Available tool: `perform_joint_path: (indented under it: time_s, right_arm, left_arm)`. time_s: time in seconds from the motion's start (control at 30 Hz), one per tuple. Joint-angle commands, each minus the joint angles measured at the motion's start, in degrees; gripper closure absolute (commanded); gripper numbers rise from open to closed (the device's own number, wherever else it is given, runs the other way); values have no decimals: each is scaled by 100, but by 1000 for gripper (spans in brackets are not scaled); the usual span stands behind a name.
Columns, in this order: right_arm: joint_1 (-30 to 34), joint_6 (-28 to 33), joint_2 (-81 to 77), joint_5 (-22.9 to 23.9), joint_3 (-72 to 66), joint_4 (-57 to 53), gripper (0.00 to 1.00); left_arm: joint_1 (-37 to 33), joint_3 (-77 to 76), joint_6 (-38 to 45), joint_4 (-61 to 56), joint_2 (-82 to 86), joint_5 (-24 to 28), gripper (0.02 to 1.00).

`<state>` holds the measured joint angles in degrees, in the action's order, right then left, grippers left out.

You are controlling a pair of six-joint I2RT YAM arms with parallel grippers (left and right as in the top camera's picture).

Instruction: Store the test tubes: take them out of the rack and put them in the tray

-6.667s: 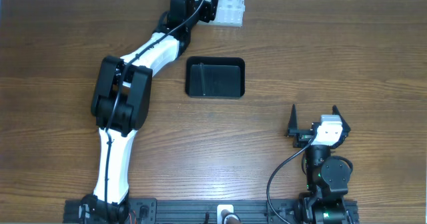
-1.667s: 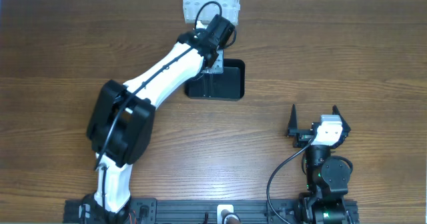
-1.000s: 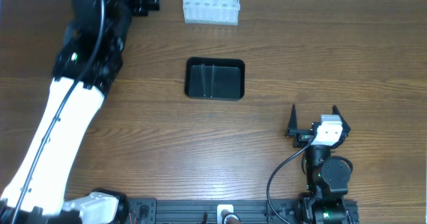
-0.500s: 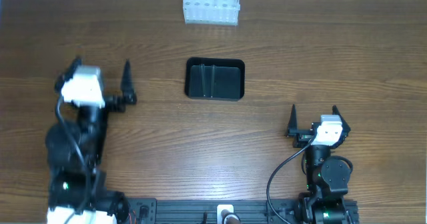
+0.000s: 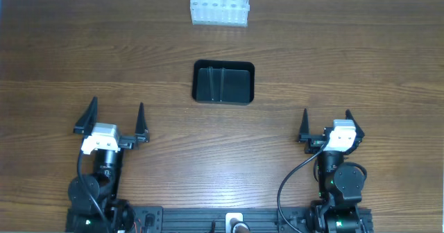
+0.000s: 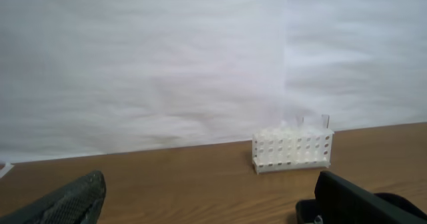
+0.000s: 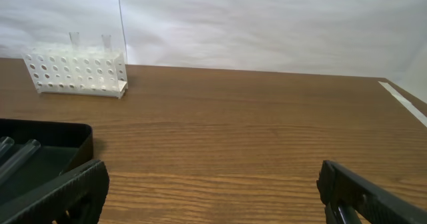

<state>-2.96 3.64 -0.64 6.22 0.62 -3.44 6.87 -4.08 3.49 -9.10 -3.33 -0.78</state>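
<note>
Wooden table (image 5: pixel 374 53): rack (image 5: pixel 218 9) beyond tray (image 5: pixel 240 86); left hand (image 5: pixel 116 111), right hand (image 5: pixel 326 116) spread.

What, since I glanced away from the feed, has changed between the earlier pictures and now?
The left arm pulled back from the test tube rack and tray to its base, and its left hand is open and empty. The tray gained a second test tube. The right arm and open right hand stayed put.

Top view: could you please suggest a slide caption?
Left gripper and right gripper open near their bases; two test tubes lie in the tray, rack beyond.
</note>
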Motion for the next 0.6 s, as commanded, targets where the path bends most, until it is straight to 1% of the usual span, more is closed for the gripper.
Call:
perform_joint_path:
  time_s: [0.03, 0.23, 0.33, 0.6]
  right_arm:
    - [31, -13, 35, 28, -33, -20, 9]
    - [31, -15, 35, 28, -33, -20, 7]
    - [31, -15, 35, 28, -33, -20, 7]
    - [31, -15, 35, 28, -33, -20, 9]
  left_arm:
    - [-37, 376, 57, 105, 317, 166, 18]
    - [-243, 374, 57, 894, 317, 527, 18]
    - [-341, 374, 59, 1327, 317, 586, 20]
    - [-345, 374, 59, 1318, 315, 588, 18]
